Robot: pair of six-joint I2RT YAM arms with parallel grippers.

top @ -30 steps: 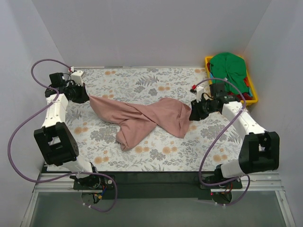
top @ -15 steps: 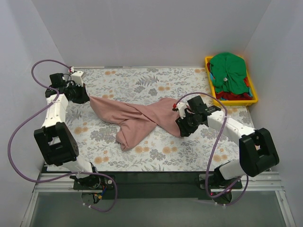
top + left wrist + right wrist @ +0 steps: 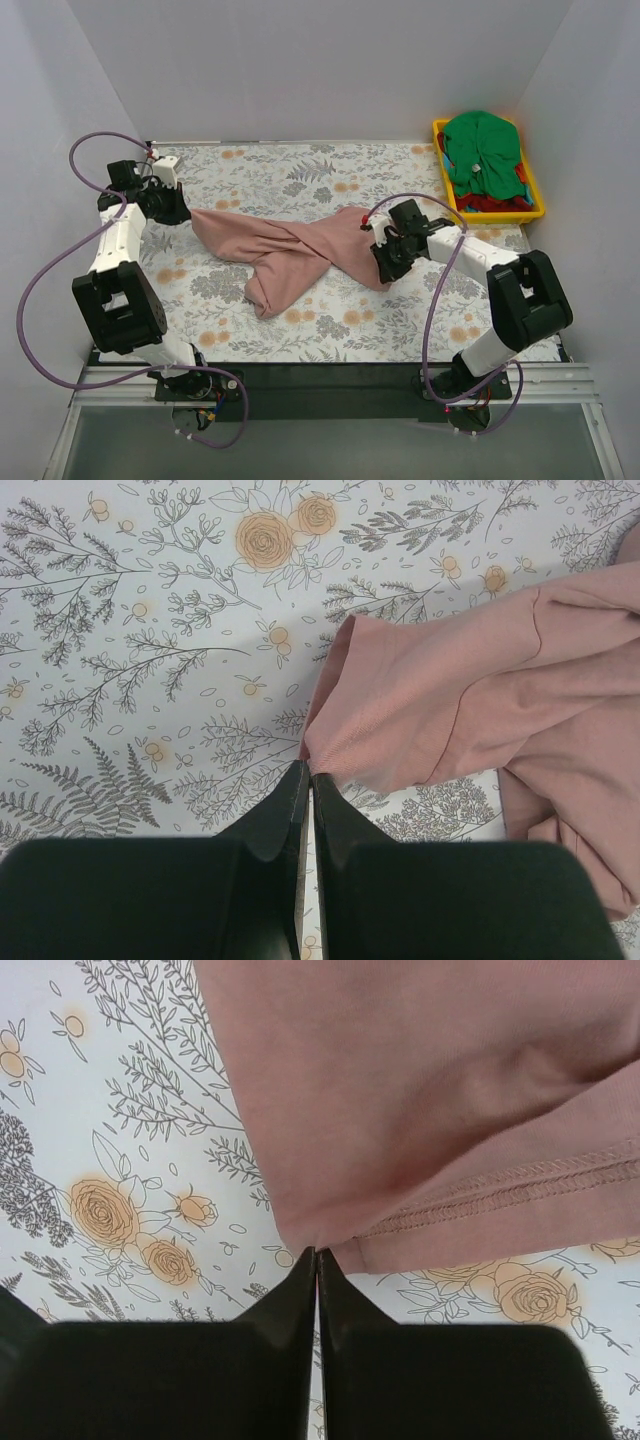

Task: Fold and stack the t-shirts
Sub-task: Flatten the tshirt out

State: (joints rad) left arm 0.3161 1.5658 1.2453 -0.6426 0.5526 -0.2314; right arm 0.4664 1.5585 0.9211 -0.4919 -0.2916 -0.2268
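Here, both arms stretch low over the floral table cover (image 3: 300, 175). The left gripper (image 3: 183, 212) pinches the left corner of the pink t-shirt (image 3: 300, 250), and the right gripper (image 3: 387, 264), fingers pressed together, is at its hemmed right corner. The shirt lies twisted and rumpled mid-table between them. A green t-shirt (image 3: 482, 145) sits heaped in the yellow bin (image 3: 537, 203).
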